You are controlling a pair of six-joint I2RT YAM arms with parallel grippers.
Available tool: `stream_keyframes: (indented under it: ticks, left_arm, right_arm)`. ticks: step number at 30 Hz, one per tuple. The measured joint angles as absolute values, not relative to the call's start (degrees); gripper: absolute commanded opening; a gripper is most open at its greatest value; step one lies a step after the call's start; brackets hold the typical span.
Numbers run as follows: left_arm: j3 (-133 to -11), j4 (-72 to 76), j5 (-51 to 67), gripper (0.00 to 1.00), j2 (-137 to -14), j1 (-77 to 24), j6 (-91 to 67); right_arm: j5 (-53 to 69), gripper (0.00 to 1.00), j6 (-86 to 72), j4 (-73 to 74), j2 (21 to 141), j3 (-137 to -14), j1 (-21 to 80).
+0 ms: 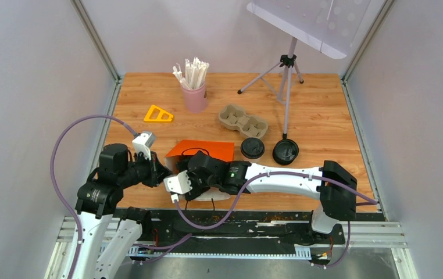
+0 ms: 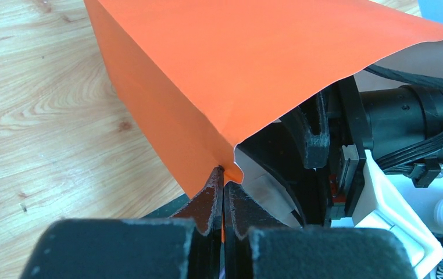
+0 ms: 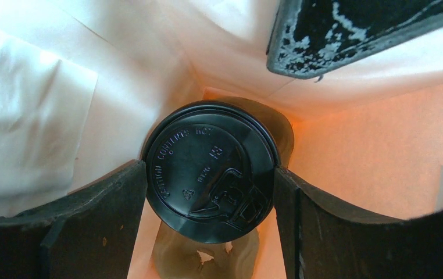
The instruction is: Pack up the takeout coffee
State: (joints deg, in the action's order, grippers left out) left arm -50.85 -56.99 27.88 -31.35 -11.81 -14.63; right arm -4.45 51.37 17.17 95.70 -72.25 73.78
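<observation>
- Right up against the lens, the right gripper's (image 3: 210, 170) two black fingers (image 3: 91, 221) are pressing in from either side. We are watching them clamping the cup (image 3: 207, 192) at the rim of its black lid.
- The cup is sitting deep inside the orange bag (image 3: 358, 168), with its lid facing the bag's mouth. So little of the wall below the lid is showing that we are not calling a colour.
- The bag's inner walls, white on one side and glowing orange on the other, are wrapping close around the cup and fingers.
- Over at the bag's rim, the left gripper (image 2: 223, 185) is pinching the orange paper, its jaws squeezed together with no gap showing.
- From above, we are seeing the bag resting on the wooden table (image 1: 324, 104) between the two arms, near the front edge. The right arm's end is buried in the bag's mouth.
- Just beyond the bag, two black round lids (image 1: 252, 147) (image 1: 285, 151) are sitting side by side, and we cannot tell what is under them.
- Farther back, a cardboard cup carrier (image 1: 242, 121), a pink cup of white sticks (image 1: 195, 96), a yellow triangular piece (image 1: 158, 114) and a tripod (image 1: 288, 75) are standing well apart from the bag.
</observation>
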Motion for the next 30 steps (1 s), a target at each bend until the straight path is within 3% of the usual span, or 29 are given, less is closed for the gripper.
stream_keyframes:
  ticks: [30]
  left_arm:
    - [-50.9,-57.4,28.0,0.0,-31.2,-11.8,-18.1]
  right_arm:
    - [-6.6,0.53,53.1,16.9,93.2,-72.2,73.4]
